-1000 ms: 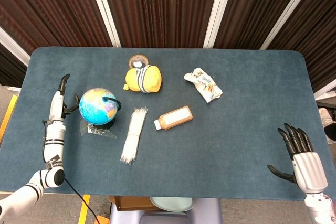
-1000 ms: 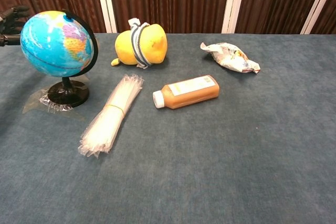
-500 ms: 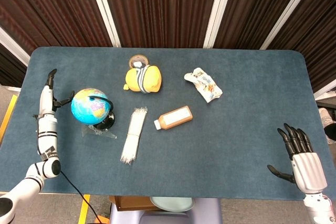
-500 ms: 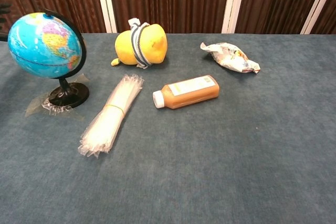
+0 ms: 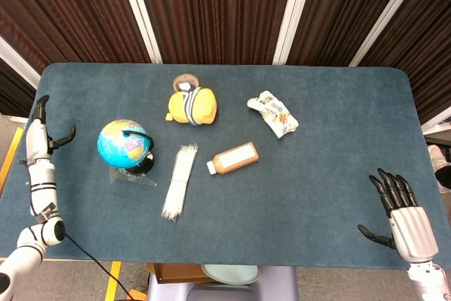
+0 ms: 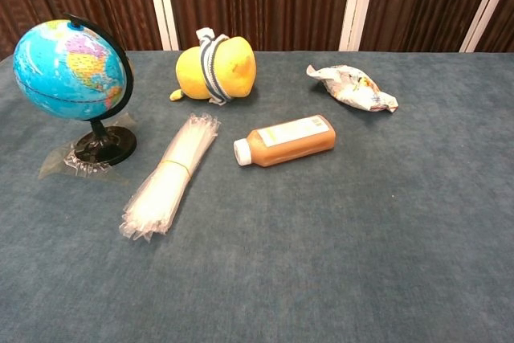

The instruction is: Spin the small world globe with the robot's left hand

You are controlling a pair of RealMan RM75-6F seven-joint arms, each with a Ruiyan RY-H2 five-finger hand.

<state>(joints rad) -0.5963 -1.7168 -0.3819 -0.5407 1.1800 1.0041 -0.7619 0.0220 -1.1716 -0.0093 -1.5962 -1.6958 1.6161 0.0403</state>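
The small blue globe stands upright on a black stand at the table's left side, with crinkled clear plastic under its base; in the chest view the globe fills the upper left. My left hand is at the table's left edge, well apart from the globe, fingers straight and holding nothing. The chest view does not show it. My right hand hovers near the front right corner, fingers spread, empty.
A yellow plush toy lies behind the globe. A bundle of clear straws and an orange bottle lie to the globe's right. A crumpled snack packet sits further back right. A tape roll is behind the toy.
My left hand has drawn away leftward from the globe to the table's edge. The globe tilted to the left and has settled upright again. The right hand barely moved.
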